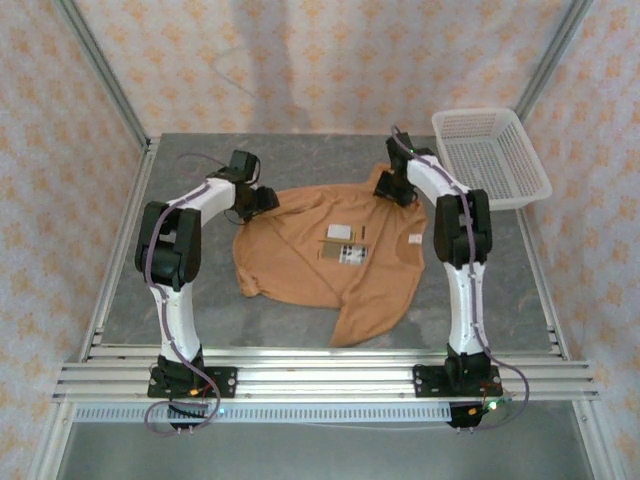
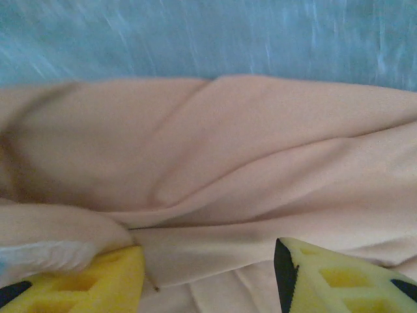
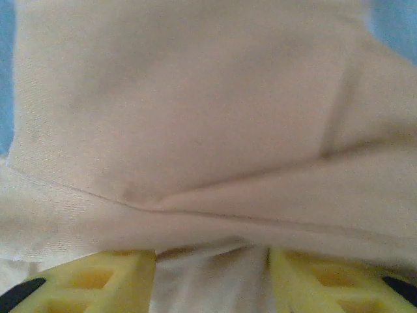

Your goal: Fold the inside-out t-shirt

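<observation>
Top view, t-shirt: the orange-tan t-shirt [image 1: 320, 265] lies spread on the middle of the grey table [image 1: 217, 307], its small white labels [image 1: 344, 243] facing up near its centre.
Top view, left gripper: the left gripper [image 1: 262, 199] is down at the shirt's far left edge.
Top view, right gripper: the right gripper [image 1: 396, 187] is down at the shirt's far right corner.
Top view, basket: a white basket [image 1: 492, 158] stands at the far right of the table, apart from the shirt.
Left wrist view, gripper: the left gripper [image 2: 208, 277] has its yellow fingers [image 2: 85, 280] apart, with rumpled cloth lying in the gap and some bunched over the left finger.
Left wrist view, t-shirt: the t-shirt [image 2: 215, 150] runs in soft folds ahead, with the blurred table [image 2: 195, 39] beyond it.
Right wrist view, gripper: the right gripper [image 3: 212, 280] has its yellow fingers [image 3: 98, 280] apart, cloth between them.
Right wrist view, t-shirt: the t-shirt [image 3: 195, 117] hangs close before the camera, with a seam crossing it.
</observation>
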Motion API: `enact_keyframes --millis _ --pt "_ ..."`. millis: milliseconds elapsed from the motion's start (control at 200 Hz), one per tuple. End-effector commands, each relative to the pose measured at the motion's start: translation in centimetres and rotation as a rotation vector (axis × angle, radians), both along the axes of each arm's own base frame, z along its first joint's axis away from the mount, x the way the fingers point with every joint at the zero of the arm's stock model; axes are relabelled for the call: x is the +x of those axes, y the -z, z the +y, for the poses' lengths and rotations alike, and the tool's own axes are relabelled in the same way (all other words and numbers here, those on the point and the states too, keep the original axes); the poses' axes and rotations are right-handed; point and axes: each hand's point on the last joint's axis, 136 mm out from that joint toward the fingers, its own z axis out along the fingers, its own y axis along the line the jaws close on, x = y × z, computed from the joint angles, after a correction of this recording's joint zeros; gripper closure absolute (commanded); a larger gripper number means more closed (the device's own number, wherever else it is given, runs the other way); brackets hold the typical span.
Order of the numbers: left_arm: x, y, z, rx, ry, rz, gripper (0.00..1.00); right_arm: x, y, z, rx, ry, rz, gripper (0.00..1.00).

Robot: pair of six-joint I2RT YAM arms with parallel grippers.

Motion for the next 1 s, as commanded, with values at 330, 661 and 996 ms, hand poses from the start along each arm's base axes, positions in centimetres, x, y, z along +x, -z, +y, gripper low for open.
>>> enact_keyframes --millis 330,661,996 --pt "1.5 -5.2 3.3 0.181 0.053 -0.035 0.42 -2.8 -7.9 4.4 -0.030 -0.170 -0.072 0.45" --pt "-1.3 -2.7 4.1 0.212 0.036 0.085 0.37 -6.7 -9.1 4.6 0.001 -0.164 -0.087 0.44" --pt "0.2 0.0 3.3 0.159 0.009 0.114 0.50 -10.7 -3.9 4.7 0.035 -0.137 0.035 0.43"
